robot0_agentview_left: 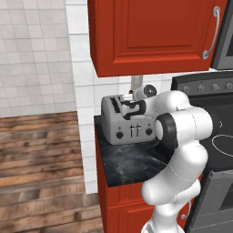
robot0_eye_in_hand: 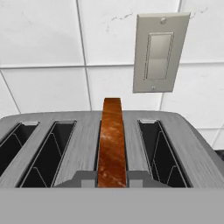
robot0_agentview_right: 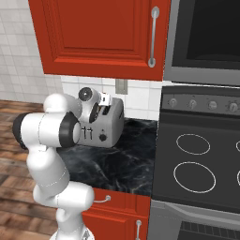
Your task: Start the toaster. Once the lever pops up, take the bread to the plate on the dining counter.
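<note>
The toaster (robot0_agentview_left: pixel 125 119) stands on the counter (robot0_agentview_left: pixel 132 159) against the wall. The bread (robot0_eye_in_hand: pixel 112 142) stands upright in its third slot, crust edge up. My jaws are clenched on the bread. Risk: a tilted lift jams it against the slot walls.

Bread (robot0_eye_in_hand: pixel 112 140) in toaster (robot0_agentview_left: pixel 127 123) slot; toaster on counter (robot0_agentview_left: pixel 132 159), left of stove (robot0_agentview_right: pixel 201 159).

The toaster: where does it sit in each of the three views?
Left base view: toaster at centre, on the black counter, behind the arm.
Right base view: left of centre, partly behind the arm.
Hand view: across the lower half, slots upward.
Shared landmark: wall switch plate above it.
</note>
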